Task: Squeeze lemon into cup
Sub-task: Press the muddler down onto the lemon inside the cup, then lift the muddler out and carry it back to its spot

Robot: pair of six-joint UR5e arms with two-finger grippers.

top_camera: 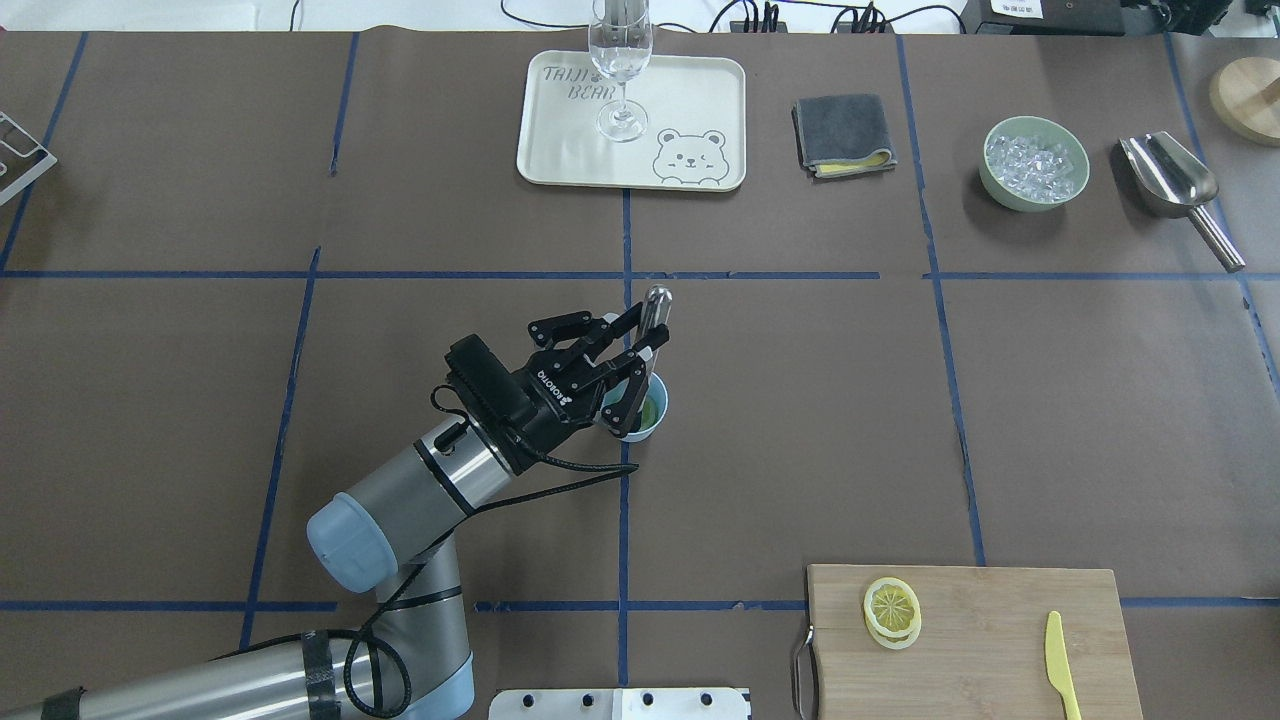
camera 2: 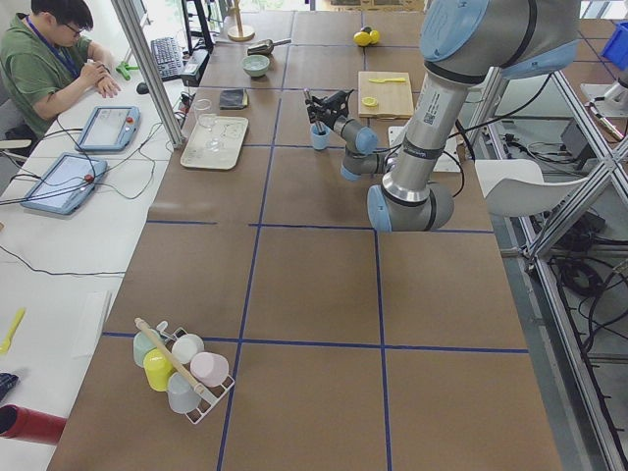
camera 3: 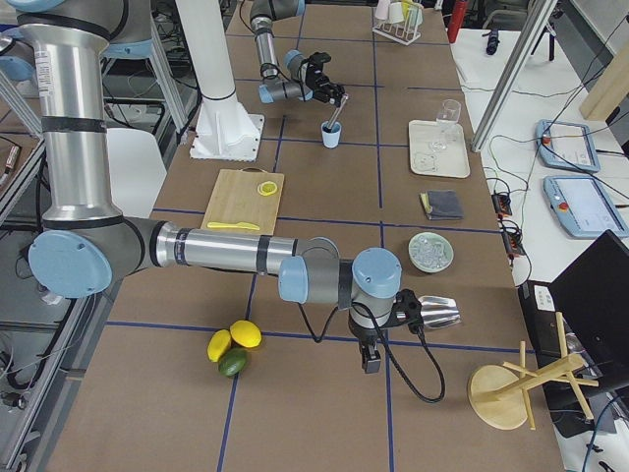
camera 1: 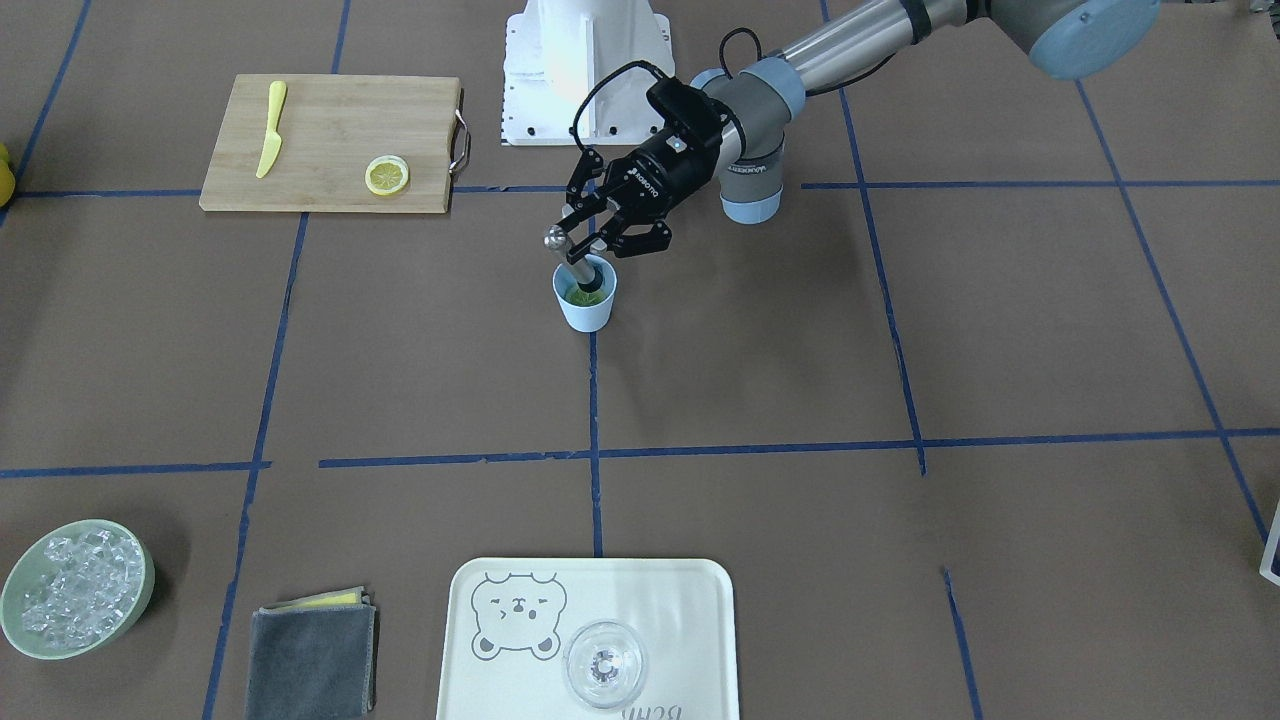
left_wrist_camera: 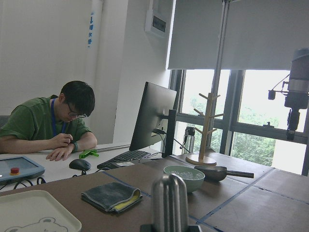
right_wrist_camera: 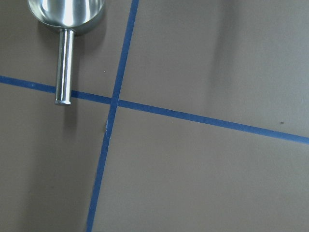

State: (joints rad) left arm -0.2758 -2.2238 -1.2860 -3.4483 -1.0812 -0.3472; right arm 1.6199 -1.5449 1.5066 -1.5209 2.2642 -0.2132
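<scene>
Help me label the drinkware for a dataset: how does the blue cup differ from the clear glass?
The cup is opaque pale blue, short and stemless; the glass is clear, on a stem and foot. The cup sits straight on the table; the glass stands on the bear tray. A metal tool held by the left gripper reaches into the cup; nothing touches the glass. Both stand upright, mouths up.

cup (camera 1: 586,306) mouth blocked by metal rod (camera 1: 568,256) in left tool (camera 1: 600,240) — open table (camera 1: 800,350) round it, board (camera 1: 330,120) and tray (camera 1: 660,590) well apart
</scene>
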